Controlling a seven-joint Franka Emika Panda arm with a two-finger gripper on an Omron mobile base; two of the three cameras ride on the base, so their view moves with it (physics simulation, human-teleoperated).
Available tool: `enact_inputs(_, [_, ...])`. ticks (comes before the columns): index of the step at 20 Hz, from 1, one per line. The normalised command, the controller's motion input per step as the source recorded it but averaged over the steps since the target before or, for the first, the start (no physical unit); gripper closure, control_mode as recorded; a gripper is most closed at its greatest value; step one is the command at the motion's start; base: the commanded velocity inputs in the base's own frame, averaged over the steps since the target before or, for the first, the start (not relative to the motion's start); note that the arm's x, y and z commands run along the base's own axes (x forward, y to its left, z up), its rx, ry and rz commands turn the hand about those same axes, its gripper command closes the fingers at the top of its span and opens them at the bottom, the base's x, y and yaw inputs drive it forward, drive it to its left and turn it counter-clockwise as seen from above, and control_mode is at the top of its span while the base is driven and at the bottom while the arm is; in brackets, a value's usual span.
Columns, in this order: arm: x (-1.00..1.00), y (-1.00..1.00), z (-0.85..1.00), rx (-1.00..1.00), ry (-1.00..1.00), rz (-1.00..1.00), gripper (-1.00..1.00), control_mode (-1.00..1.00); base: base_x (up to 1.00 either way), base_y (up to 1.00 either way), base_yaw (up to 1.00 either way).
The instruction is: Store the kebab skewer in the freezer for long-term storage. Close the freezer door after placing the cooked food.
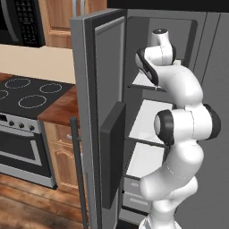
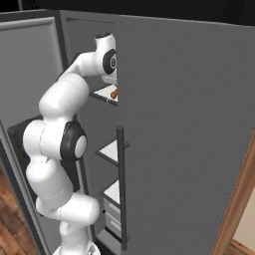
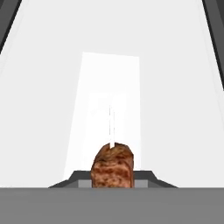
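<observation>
Gripper [image 3: 112, 183] is inside the freezer compartment. In the hand view the dark finger tips [image 3: 144, 178] sit either side of the kebab skewer [image 3: 112, 165], jaws narrowed around it; the bottom band hides the contact, so I cannot tell if they actually clamp it. A brown meat chunk fills the gap, with a thin white stick poking out of its top. Beyond the skewer there is only a white shelf surface [image 3: 52, 109] with a brighter patch in the middle.

Right base view: the skewer [image 2: 114, 93] shows as a small brown-orange bit over the upper shelf [image 2: 105, 92], right at the edge of the plain grey door [image 2: 184, 124], which hides the hand itself. The arm [image 2: 60, 129] reaches from below the shelf up and into the compartment at that level.

The freezer door [image 1: 96, 116] is wide open, swung out to the left of the skewer's shelf in the left base view, its black dispenser panel [image 1: 112, 152] seen edge-on and the long bar handle [image 1: 77, 170] to the left of it. Two more white shelves sit under the upper shelf, with drawers [image 1: 134, 197] at the bottom. The plain door carries its own vertical bar handle [image 2: 120, 184].

Left of the freezer door: wood countertop [image 1: 60, 109], then a stove with black cooktop [image 1: 29, 94].
</observation>
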Motion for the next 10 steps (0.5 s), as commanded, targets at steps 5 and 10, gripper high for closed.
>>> enact_inputs(5, [0.00, 0.00, -0.07, 0.00, -0.03, 0.00, -1.00, -1.00, 0.00, 0.00, 0.00])
enact_inputs(10, [0.00, 0.00, 0.00, 0.00, -0.04, 0.00, -1.00, -1.00, 0.00, 0.00, 0.00])
